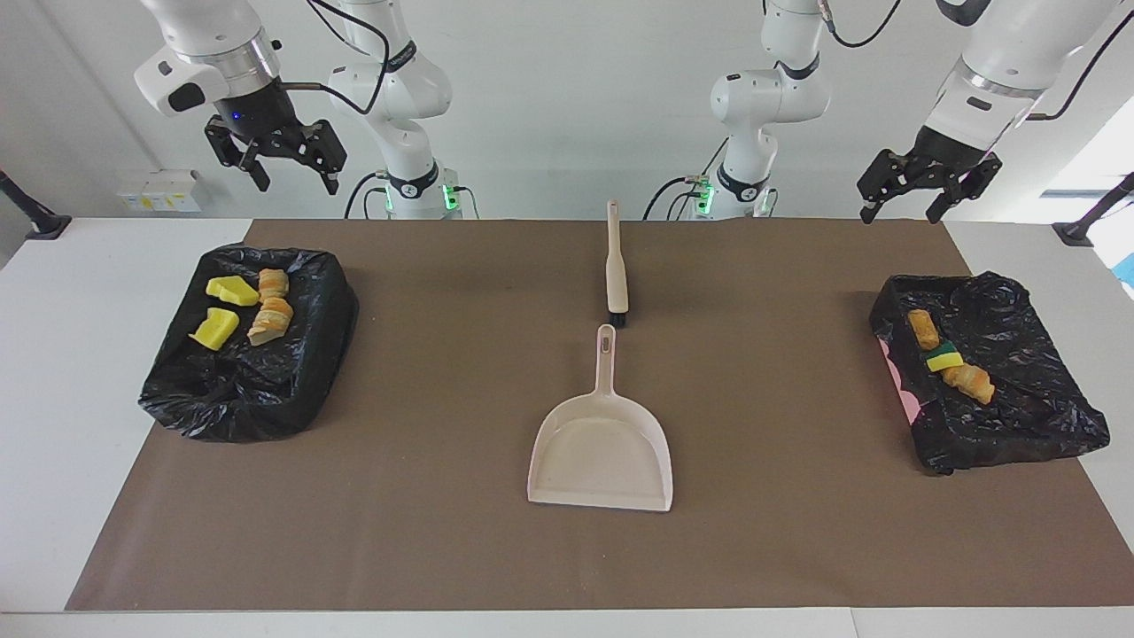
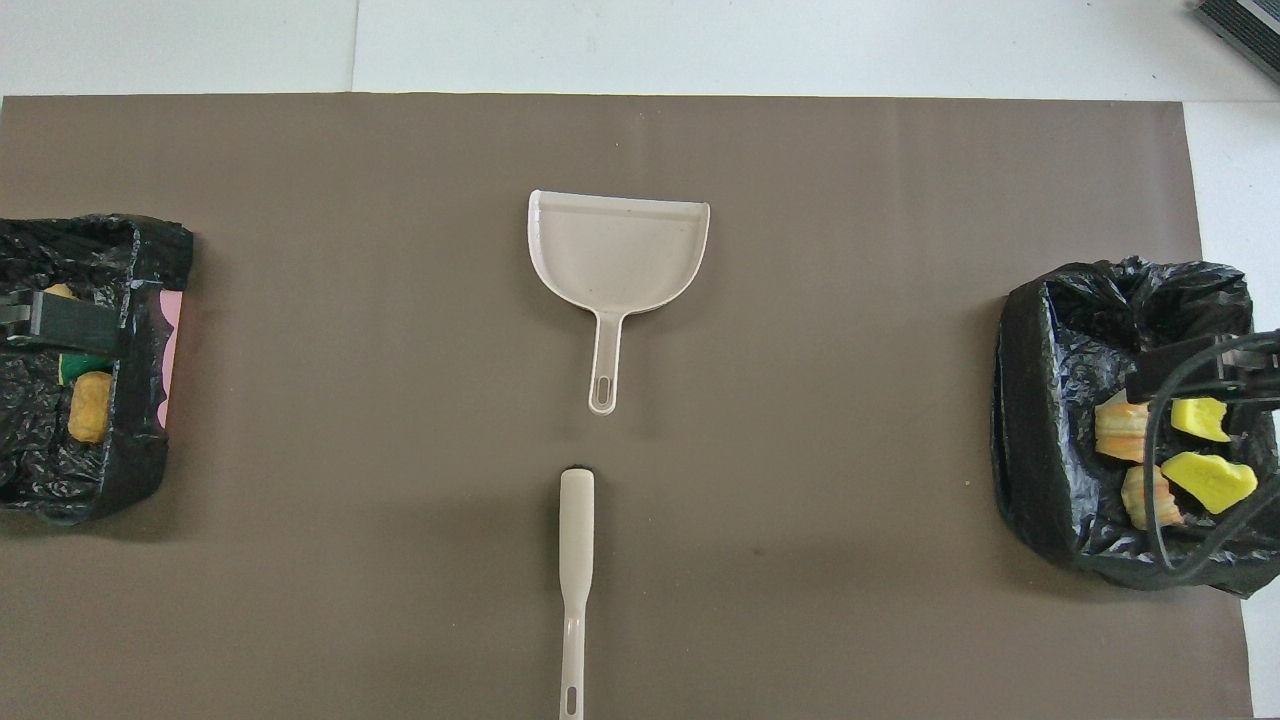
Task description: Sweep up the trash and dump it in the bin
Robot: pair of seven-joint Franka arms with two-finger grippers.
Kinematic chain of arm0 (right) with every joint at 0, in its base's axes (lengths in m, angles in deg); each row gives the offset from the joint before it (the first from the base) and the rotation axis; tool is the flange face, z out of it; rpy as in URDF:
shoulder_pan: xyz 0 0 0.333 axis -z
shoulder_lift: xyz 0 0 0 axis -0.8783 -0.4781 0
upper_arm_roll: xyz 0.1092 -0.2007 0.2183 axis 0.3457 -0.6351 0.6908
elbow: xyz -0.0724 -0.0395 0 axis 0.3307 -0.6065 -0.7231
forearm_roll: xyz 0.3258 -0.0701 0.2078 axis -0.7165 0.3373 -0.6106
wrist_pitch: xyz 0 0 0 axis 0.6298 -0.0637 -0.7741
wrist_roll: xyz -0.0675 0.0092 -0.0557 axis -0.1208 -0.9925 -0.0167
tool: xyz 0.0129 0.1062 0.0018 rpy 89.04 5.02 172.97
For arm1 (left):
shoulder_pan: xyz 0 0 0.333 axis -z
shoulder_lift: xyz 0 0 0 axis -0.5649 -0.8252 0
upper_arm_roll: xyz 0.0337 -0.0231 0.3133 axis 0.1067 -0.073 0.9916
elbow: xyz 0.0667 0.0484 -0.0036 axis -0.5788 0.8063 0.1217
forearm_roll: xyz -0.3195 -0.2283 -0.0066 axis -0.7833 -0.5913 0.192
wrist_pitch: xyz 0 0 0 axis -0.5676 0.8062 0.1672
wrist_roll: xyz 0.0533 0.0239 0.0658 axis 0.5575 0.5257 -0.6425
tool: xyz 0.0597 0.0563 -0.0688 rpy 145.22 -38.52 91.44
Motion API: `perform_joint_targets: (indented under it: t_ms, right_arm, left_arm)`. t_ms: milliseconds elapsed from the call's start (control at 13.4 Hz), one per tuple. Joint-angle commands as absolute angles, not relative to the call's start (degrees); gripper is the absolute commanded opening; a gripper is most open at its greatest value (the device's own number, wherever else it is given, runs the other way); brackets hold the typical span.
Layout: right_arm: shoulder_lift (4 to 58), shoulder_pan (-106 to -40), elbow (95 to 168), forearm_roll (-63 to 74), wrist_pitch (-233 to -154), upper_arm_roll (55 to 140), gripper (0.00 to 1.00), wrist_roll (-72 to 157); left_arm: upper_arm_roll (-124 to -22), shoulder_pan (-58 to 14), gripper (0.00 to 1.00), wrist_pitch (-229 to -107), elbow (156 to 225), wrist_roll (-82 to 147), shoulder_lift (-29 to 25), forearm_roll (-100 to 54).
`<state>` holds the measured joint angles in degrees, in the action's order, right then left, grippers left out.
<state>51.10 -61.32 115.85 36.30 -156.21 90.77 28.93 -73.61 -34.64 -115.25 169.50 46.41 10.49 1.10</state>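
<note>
Hands, left (image 1: 912, 197) and right (image 1: 285, 168), hang spread and empty (overhead view crops both).

Facing view: high, across the table, toward both robots; overhead view: steeply down from the robots' end; both share the brown mat (image 1: 443, 532), dustpan (image 1: 601, 452) and brush (image 2: 576, 560)
</note>
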Motion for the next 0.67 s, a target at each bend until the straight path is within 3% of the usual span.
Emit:
perform_joint_targets:
  t_ms: [0, 595]
  right_arm:
    - [52.02, -61.00, 116.85, 35.18, -156.38, 90.76, 1.00, 28.79]
    - [52.02, -61.00, 116.85, 35.18, -156.38, 90.76, 1.00, 28.79]
  left_arm:
    - [-72.50, -34.39, 1.00, -114.17, 169.35, 47.17, 11.12, 0.93]
    - [-72.42, -34.39, 1.00, -113.64, 172.25, 47.17, 13.05, 0.93]
